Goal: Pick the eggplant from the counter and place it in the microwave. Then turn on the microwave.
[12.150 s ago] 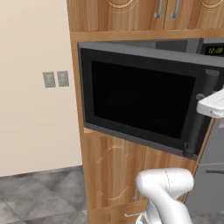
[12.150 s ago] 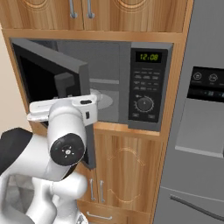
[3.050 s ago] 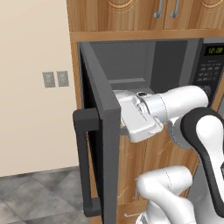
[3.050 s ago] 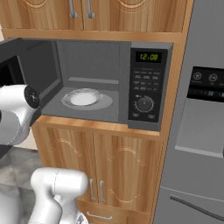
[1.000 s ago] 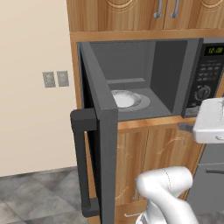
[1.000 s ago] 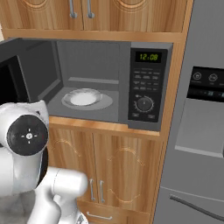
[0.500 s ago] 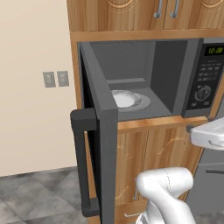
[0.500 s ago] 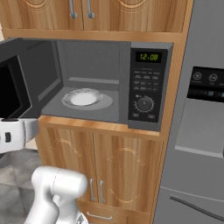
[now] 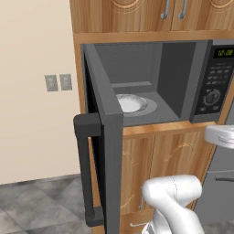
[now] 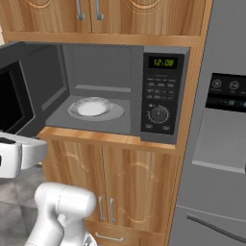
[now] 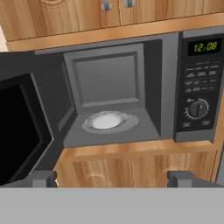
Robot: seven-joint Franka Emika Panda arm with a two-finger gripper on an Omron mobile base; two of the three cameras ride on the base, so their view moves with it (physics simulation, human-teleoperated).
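Microwave [image 10: 161,96] door [image 9: 103,137] open, fingers [image 11: 43,178] spread.

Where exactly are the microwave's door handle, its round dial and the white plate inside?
handle [image 9: 83,171], left base view, middle of the vertical bar
dial [image 10: 158,114], right base view, centre of the knob
plate [image 11: 105,120], hand view, its white middle

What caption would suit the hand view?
Open microwave, door swung left, white turntable plate bare inside.

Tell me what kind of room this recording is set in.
A kitchen, rendered rather than real: a built-in microwave with its door open, wooden cabinets above and below it, and what looks like a fridge alongside.
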